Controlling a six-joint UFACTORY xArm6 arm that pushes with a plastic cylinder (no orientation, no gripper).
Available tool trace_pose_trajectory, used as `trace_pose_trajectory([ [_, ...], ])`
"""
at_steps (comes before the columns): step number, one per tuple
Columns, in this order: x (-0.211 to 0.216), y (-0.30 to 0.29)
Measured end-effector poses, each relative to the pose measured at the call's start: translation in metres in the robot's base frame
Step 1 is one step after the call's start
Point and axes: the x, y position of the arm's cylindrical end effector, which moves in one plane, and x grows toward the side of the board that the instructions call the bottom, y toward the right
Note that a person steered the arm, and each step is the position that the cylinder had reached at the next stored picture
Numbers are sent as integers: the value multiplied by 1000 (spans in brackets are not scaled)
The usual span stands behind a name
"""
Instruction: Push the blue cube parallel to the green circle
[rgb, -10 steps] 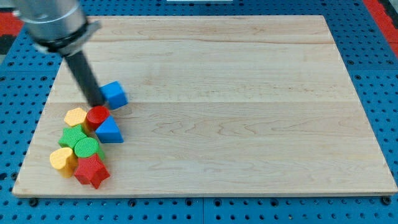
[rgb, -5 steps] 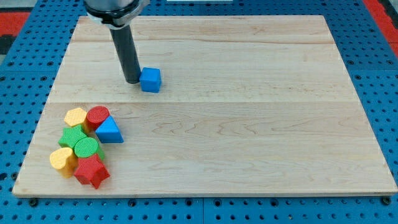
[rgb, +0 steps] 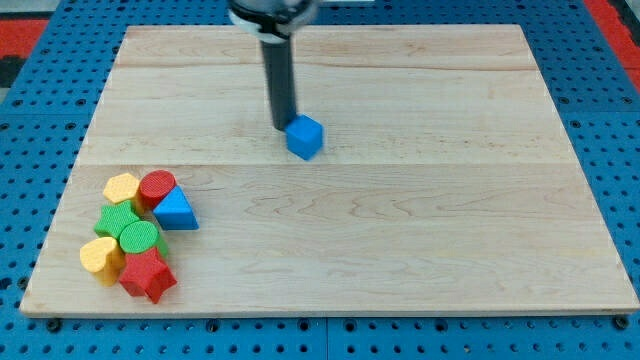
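My tip (rgb: 285, 127) rests on the wooden board (rgb: 420, 230), touching the upper-left side of the blue cube (rgb: 306, 137). I carry no jaws, only a plain rod, so nothing is clamped or grasped; contact is by pushing alone. The blue cube sits in the upper middle of the board, just left of centre, turned slightly with a corner toward the view's bottom.

Well apart from it, near the board's lower-left corner, the remaining blocks lie in a tight cluster. The green circle (rgb: 139, 237) is in the middle of that cluster. Around it: a yellow block (rgb: 122, 188) and a red cylinder (rgb: 157, 187) at the top, a blue triangle (rgb: 176, 210) on the right, a second green block (rgb: 117, 220) on the left, a yellow heart (rgb: 100, 256) at lower left, and a red star (rgb: 147, 275) at the bottom.
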Motion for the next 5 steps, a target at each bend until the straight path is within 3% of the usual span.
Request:
trace_pose_trajectory([
  [2, 99, 122],
  [3, 120, 141],
  [4, 124, 92],
  [5, 152, 96],
])
